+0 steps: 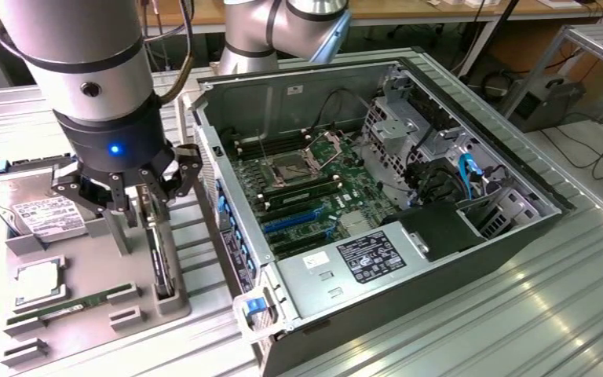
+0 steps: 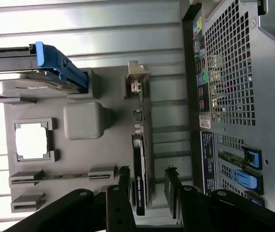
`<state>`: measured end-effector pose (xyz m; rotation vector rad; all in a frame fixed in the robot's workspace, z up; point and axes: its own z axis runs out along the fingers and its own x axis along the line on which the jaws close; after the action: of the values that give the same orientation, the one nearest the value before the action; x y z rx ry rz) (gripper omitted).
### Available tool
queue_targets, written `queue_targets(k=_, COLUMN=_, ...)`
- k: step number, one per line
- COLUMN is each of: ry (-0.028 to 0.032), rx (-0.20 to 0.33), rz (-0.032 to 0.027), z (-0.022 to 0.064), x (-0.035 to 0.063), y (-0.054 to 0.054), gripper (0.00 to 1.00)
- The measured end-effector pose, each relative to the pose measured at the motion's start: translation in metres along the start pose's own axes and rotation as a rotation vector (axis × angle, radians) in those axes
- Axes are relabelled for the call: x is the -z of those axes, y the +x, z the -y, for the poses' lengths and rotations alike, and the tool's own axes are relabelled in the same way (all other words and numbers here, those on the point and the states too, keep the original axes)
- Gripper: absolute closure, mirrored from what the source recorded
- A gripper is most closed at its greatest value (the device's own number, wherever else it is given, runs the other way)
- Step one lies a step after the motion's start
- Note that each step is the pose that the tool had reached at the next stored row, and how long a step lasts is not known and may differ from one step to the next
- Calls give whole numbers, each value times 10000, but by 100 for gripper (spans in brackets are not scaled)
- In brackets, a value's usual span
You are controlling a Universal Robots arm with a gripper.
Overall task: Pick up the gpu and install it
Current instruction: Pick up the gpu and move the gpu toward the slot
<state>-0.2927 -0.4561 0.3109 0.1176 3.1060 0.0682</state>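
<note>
End effector (image 1: 139,210): I see it spread, fingers (image 2: 124,181) flanking the gpu (image 2: 140,166), not pinching it.
Gpu: standing on edge in the grey holder (image 2: 82,121), 9 o'clock from the open computer case (image 1: 280,94), exterior view.

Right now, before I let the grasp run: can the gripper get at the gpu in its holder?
Probably yes. The open gripper hangs just over the gpu, which stands on edge in the gray holder; its fingers seem to straddle the card with nothing in between.

Thin dark gpu (image 2: 139,176), standing on edge, slotted in gray tray (image 2: 74,159)
</note>
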Motion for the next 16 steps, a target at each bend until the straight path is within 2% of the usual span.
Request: queue_targets(k=16, ry=-1, rx=0, rz=1, z=40, x=-355, y=12, gripper=58)
